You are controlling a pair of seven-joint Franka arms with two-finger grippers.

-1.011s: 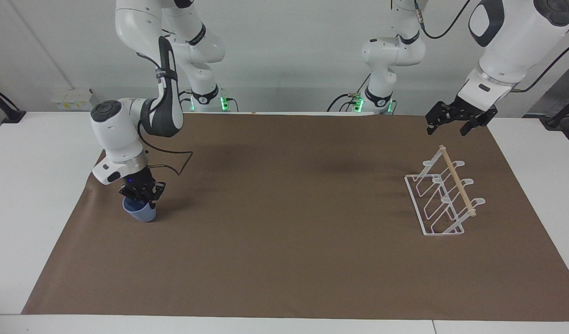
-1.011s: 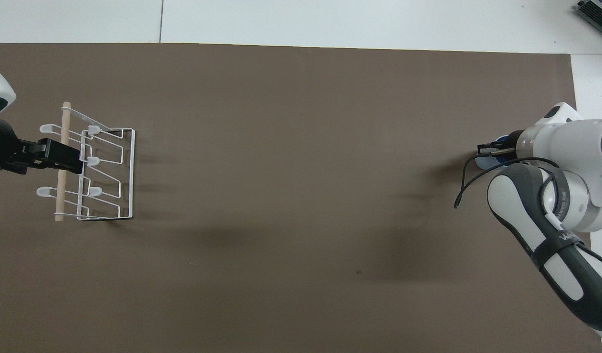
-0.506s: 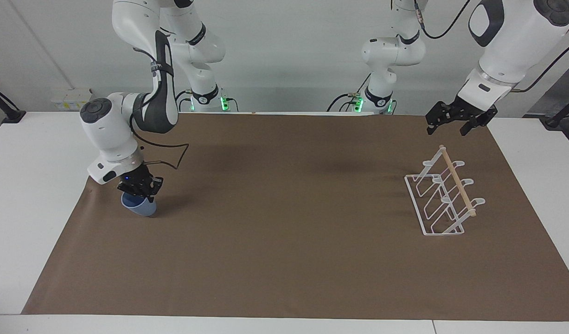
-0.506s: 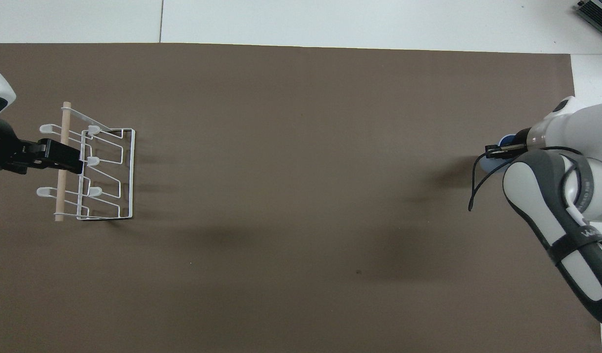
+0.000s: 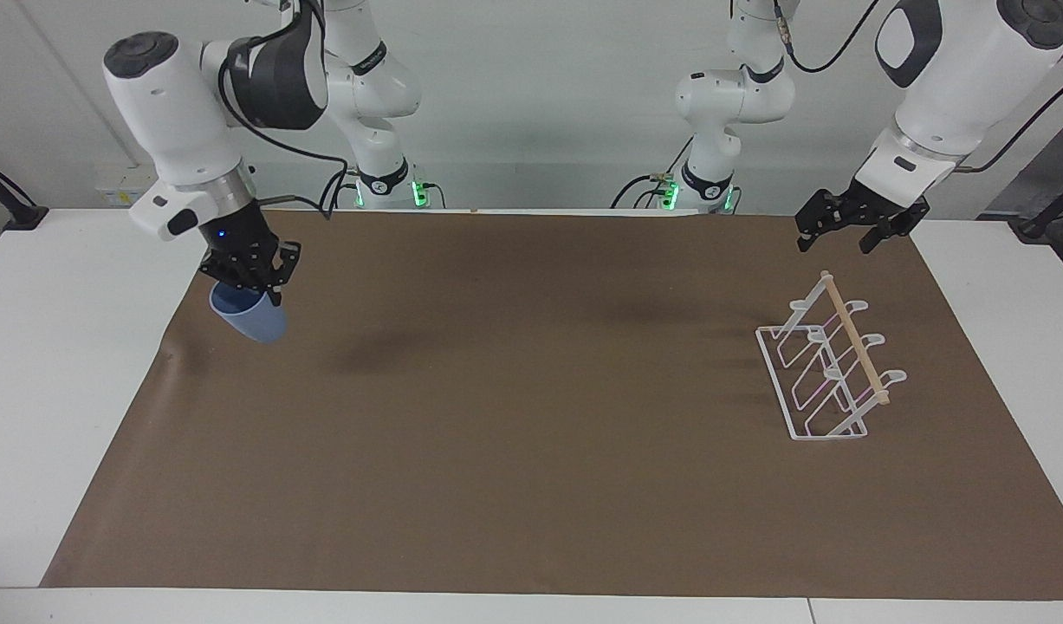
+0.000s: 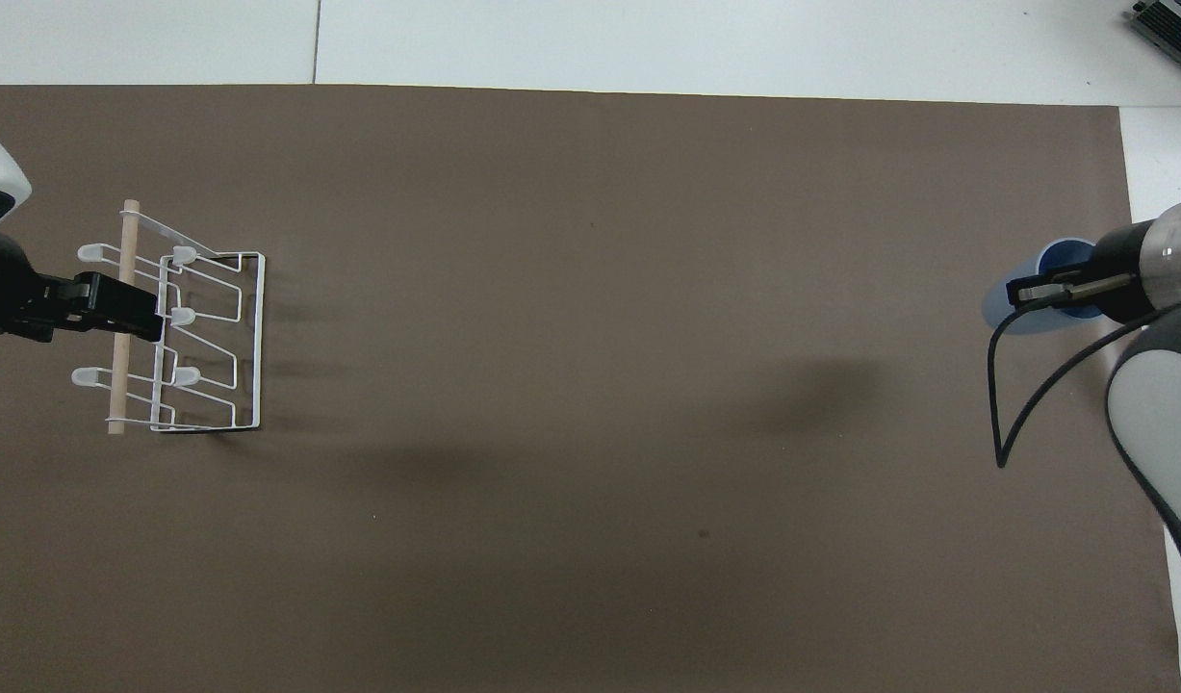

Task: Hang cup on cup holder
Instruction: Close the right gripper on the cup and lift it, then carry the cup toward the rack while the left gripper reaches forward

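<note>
The light-blue cup [image 5: 252, 319] hangs tilted in the air, clear of the brown mat, at the right arm's end of the table. My right gripper [image 5: 250, 279] is shut on the cup's rim; in the overhead view the gripper [image 6: 1031, 290] covers part of the cup [image 6: 1018, 315]. The white wire cup holder [image 5: 830, 373] with its wooden dowel stands on the mat at the left arm's end; it also shows in the overhead view [image 6: 208, 337]. It holds no cup. My left gripper [image 5: 836, 241] waits open in the air over the holder [image 6: 133, 313].
A brown mat [image 5: 531, 451] covers most of the white table [image 5: 55, 364]. The right arm's black cable [image 6: 1009, 423] loops down beside its wrist.
My right gripper has lifted the cup off the mat and carried it upward, tilted. The left arm and the holder have not moved.
</note>
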